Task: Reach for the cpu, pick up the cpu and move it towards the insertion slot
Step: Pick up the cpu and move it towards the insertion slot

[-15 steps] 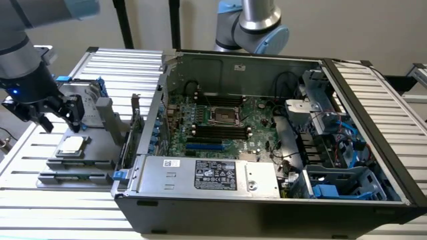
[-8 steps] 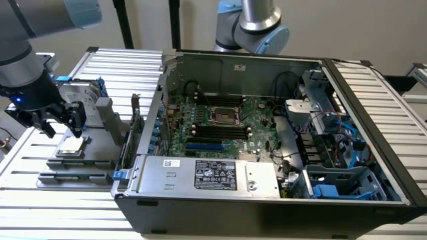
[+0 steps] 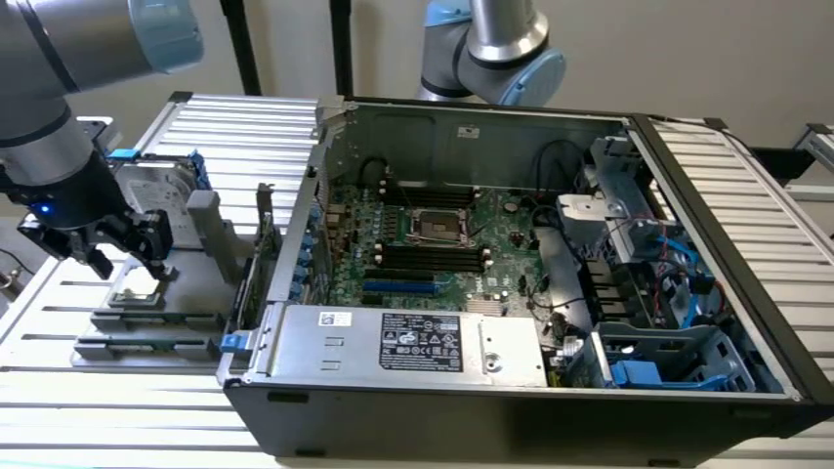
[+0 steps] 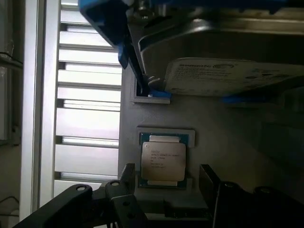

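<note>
Gaps showed on either side of the cpu (image 4: 164, 161), where the end effector (image 4: 167, 171) stood with its two dark fingers (image 4: 128, 172) spread apart, straddling the chip and touching nothing that I could see. The chip lay flat, label up, seated in a shallow square recess of a grey fixture (image 4: 223, 137) on the slatted table (image 4: 88, 123). To my eye the recess was there to keep the chip square and at a known spot, so that fingers could close on its edges. On the same fixture, just beyond the chip, a hard drive (image 4: 228, 71) with blue clips sat propped in its own cradle.

In the exterior view the arm (image 3: 53, 166) hung over the fixture at that view's left, outside the open computer case (image 3: 470, 127). The case held the motherboard (image 3: 509, 220) and, on it, the insertion slot (image 3: 437, 227), metal-framed, dark in the middle and seemingly empty, well apart from the chip. A power supply (image 3: 417, 342) filled the near side of the case.
</note>
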Controlling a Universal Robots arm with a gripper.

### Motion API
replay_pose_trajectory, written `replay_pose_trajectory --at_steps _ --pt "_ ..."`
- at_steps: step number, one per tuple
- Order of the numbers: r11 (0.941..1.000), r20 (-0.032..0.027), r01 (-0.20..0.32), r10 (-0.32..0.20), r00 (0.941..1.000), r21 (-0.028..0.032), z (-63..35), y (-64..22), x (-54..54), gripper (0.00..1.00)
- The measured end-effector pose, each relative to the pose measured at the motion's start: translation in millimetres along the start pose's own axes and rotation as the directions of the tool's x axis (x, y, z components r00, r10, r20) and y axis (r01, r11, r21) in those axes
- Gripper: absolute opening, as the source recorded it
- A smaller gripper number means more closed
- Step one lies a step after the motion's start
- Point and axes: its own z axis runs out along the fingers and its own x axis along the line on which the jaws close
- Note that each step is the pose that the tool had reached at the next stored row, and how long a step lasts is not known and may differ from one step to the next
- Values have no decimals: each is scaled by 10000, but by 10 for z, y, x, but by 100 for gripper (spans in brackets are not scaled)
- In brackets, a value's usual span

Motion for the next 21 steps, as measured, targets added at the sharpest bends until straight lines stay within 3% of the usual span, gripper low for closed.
replay_pose_trajectory --at_steps 8,12,14,18,21 --pt "10000 1 -37 37 10000 3 144 -1 -1 65" --pt "10000 1 -72 72 10000 27 170 34 1 65" --pt "9999 2 -79 79 10000 66 179 49 5 65" --pt "9997 -6 -80 80 10000 210 196 69 10 65" --pt "9996 -8 -81 81 10000 256 207 92 10 65"
